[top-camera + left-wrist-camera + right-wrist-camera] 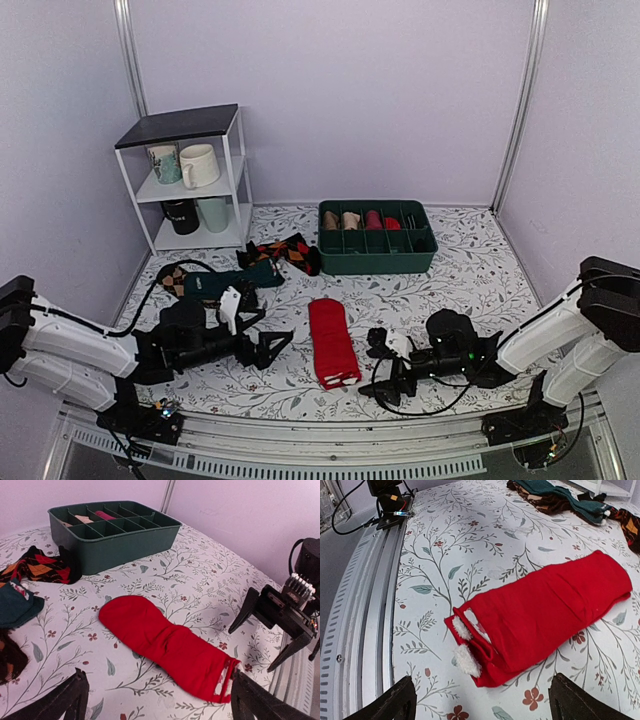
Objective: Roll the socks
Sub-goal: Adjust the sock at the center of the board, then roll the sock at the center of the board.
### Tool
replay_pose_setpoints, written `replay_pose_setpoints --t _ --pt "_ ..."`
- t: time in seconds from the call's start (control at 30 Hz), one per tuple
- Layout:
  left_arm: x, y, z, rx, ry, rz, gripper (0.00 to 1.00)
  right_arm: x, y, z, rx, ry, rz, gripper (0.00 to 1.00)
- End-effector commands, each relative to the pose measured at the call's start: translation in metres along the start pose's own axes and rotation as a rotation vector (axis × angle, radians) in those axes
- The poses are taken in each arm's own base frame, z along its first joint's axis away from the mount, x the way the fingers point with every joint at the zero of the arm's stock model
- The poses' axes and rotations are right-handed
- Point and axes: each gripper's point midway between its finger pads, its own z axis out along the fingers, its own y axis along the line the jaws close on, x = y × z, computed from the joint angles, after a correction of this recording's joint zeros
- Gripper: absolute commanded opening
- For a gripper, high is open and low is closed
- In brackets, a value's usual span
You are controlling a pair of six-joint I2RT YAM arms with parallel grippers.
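Observation:
The red socks (332, 340) lie flat, one on top of the other, in the middle of the floral tablecloth, cuffs toward the near edge. White fuzzy lining shows at the cuffs (465, 645). My left gripper (272, 340) is open and empty just left of the socks, and its fingers frame them in the left wrist view (165, 642). My right gripper (372, 367) is open and empty just right of the cuff end. It faces the socks (545, 610) in the right wrist view and also shows in the left wrist view (272, 625).
A green divided tray (378, 262) with rolled socks stands at the back. Orange-and-black argyle socks (285, 252) and a dark teal sock (225, 283) lie at the back left. A white shelf (190, 180) holds mugs. A metal rail (365, 630) runs along the near edge.

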Motion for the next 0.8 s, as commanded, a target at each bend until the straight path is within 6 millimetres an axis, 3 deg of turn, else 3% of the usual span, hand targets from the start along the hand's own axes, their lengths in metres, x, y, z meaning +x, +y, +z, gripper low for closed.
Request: replay_pose_setpoints --t 0.0,0.17,0.47,0.77 --pt "0.002 0.008 -0.021 -0.029 -0.051 -0.025 0.99 -0.026 0.015 0.014 -0.063 -0.096 -0.128 0.93" --pt "0.008 0.009 -0.031 -0.005 -0.075 -0.025 0.99 -0.021 0.025 0.023 -0.098 -0.089 -0.151 0.91" --pt "0.021 -0.003 -0.016 0.045 -0.014 0.009 0.99 -0.009 0.021 0.030 -0.046 -0.093 -0.161 0.79" --pt "0.025 -0.013 -0.006 0.085 0.010 0.037 0.99 -0.002 0.014 0.039 -0.019 -0.073 -0.179 0.77"
